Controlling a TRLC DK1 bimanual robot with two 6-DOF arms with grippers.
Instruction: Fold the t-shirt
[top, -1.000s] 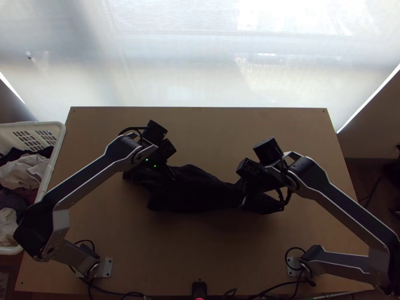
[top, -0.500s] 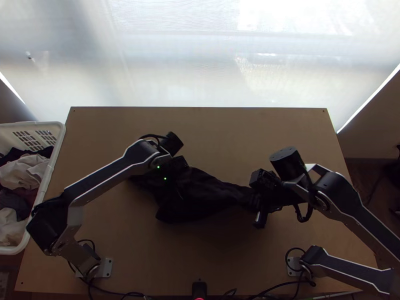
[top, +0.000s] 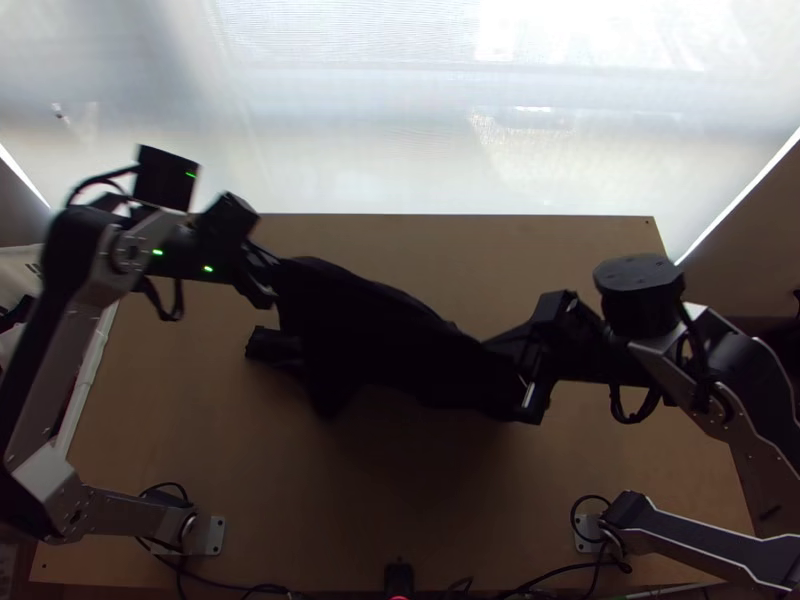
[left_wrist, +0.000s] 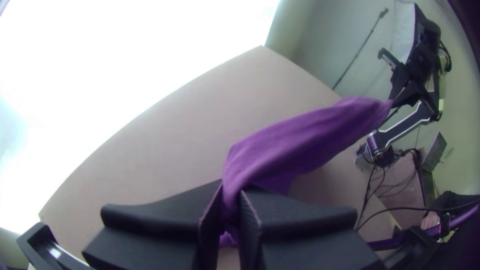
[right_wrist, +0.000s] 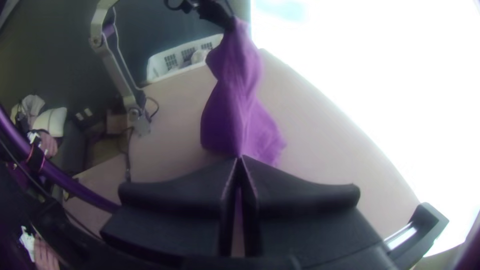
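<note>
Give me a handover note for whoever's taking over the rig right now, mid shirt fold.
Left end effector: shut on one end of the shirt.
Right end effector: shut on the shirt too, toward its other end.
Shirt: stretched between the two above the table, bunched at both grips, looser in the middle.
Done: gripped in two places; I can't make out any neat fold.
Left: probably lay it out flat, smooth it, then fold.
Nearby: basket of clothes beside the table, on the left arm's side.
</note>
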